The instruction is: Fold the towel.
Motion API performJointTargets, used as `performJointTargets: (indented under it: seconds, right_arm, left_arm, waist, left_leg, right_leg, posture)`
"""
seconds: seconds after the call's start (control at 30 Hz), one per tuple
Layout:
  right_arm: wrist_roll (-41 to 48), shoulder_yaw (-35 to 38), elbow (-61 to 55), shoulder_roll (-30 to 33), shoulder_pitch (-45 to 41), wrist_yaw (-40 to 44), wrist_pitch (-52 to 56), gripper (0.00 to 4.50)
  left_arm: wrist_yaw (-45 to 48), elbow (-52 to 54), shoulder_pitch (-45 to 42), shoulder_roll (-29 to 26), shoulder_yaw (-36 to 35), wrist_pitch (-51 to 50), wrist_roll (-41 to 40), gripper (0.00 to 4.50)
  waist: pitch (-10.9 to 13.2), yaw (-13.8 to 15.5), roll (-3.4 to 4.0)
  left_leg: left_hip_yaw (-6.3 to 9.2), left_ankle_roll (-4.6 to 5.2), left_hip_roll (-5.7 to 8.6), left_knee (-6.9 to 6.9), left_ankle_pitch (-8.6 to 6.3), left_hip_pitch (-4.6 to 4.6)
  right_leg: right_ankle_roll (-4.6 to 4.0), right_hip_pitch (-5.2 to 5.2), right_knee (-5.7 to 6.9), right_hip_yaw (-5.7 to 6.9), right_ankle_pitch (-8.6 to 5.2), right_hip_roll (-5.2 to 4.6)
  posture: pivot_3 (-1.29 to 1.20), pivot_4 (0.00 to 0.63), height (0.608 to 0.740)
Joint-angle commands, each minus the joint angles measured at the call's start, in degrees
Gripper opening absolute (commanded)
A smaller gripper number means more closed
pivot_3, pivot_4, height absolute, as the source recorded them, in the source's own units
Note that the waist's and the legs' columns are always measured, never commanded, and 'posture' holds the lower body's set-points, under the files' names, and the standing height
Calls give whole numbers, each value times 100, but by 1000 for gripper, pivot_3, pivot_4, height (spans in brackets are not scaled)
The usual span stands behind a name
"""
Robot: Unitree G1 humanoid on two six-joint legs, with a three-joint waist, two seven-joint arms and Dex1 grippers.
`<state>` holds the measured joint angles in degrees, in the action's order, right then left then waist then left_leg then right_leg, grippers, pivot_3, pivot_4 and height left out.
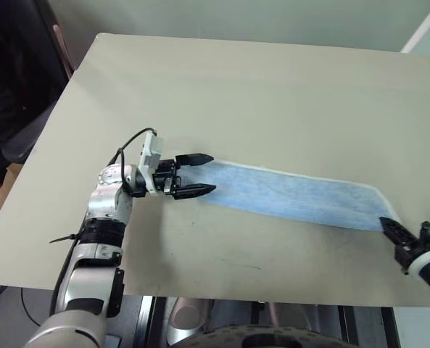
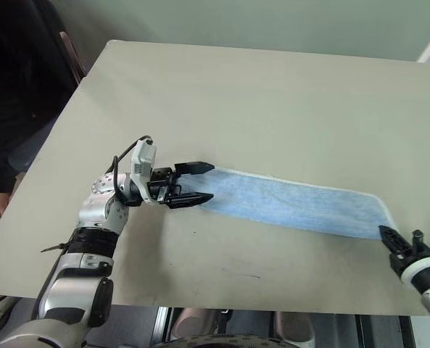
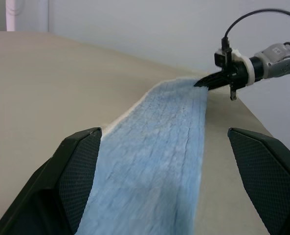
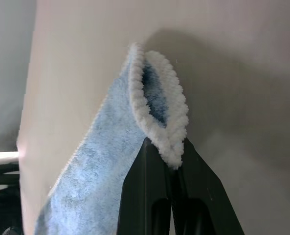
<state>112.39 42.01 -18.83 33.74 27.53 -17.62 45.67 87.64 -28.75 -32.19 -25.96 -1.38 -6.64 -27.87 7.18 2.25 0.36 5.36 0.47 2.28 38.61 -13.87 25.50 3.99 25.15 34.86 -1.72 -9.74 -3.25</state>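
Note:
The light blue towel (image 1: pixel 294 194) lies on the table as a long narrow strip running from the middle toward the right front. My left gripper (image 1: pixel 212 173) points level along the strip at its left end. It is open, with one finger (image 1: pixel 194 158) on each side of the towel's end. In the left wrist view the towel (image 3: pixel 159 147) stretches away between the wide-apart fingers to my right gripper (image 3: pixel 203 82). The right gripper (image 1: pixel 383 221) is at the strip's right end, shut on the towel's white-edged corner (image 4: pixel 167 122), which bulges in a small loop above the closed fingers.
The beige table (image 1: pixel 236 87) spreads wide behind and left of the towel. Its front edge (image 1: pixel 273 299) runs close below the right gripper. A person in dark clothing (image 1: pixel 11 72) stands at the table's left side.

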Motion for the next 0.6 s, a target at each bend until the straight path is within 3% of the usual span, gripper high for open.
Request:
performJointTargets:
  seconds: [0.03, 0.17, 0.4, 0.6]
  right_arm:
    - [-454, 378, -359, 636, 42, 870, 228, 47]
    - [-763, 390, -870, 1182, 115, 1693, 518, 47]
    - [-842, -175, -1369, 1994, -551, 2000, 608, 47]
    - [-1200, -1788, -1512, 2441, -1900, 2032, 725, 47]
  left_arm:
    - [145, -31, -165, 21, -20, 66, -6, 4500]
    - [147, -78, -204, 52, -24, 96, 15, 4500]
    - [109, -45, -173, 77, -39, 118, 36, 4500]
    - [72, 27, -107, 66, -63, 125, 36, 4500]
  waist:
    - [0, -5, 0]
    - [0, -14, 1]
    - [1, -22, 1]
    - [1, -36, 0]
  left_leg:
    - [-2, 1, 0, 1, -1, -1]
    - [0, 1, -5, -2, -1, -3]
    - [-7, -4, 0, 7, 34, 0]
    - [-6, 30, -3, 5, 69, -2]
  right_leg:
    - [0, 0, 0, -1, 1, 0]
    - [-8, 1, 7, 5, -4, 5]
    - [4, -1, 3, -3, 1, 1]
    - [54, 1, 6, -2, 32, 4]
  posture:
    - [0, 150, 740]
    - [0, 150, 740]
    - [0, 150, 740]
    - [0, 150, 740]
